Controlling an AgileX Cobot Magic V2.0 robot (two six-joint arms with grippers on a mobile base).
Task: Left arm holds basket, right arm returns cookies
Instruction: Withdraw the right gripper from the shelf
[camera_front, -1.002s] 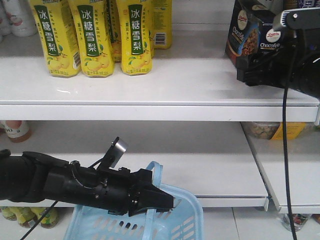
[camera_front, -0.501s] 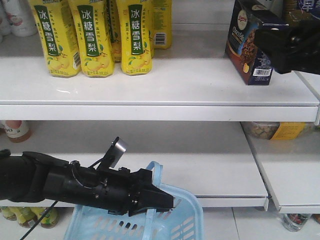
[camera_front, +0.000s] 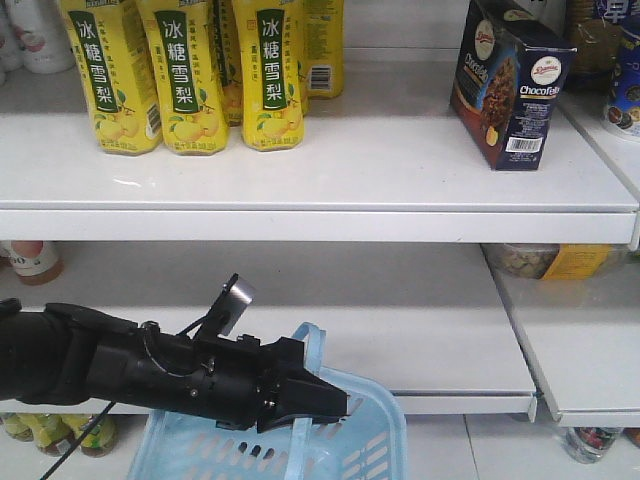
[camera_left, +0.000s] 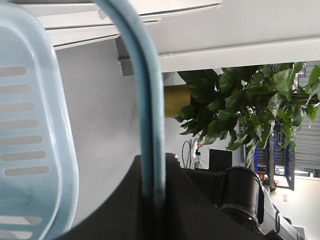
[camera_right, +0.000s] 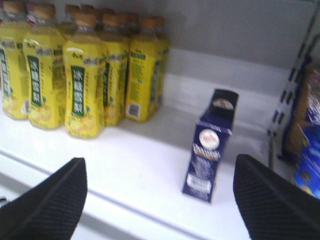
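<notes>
Where the shelf (camera_front: 330, 170) ends, cookies (camera_front: 510, 85) stand.

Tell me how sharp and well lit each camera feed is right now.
Front view: evenly lit, cookies label readable, shelf slightly washed out. Left wrist view: basket handle soft and close up, bright backlight behind. Right wrist view: hazy and soft, yellow bottles glary, right gripper fingertips blurred at the bottom edge, cookies box text unreadable.
</notes>
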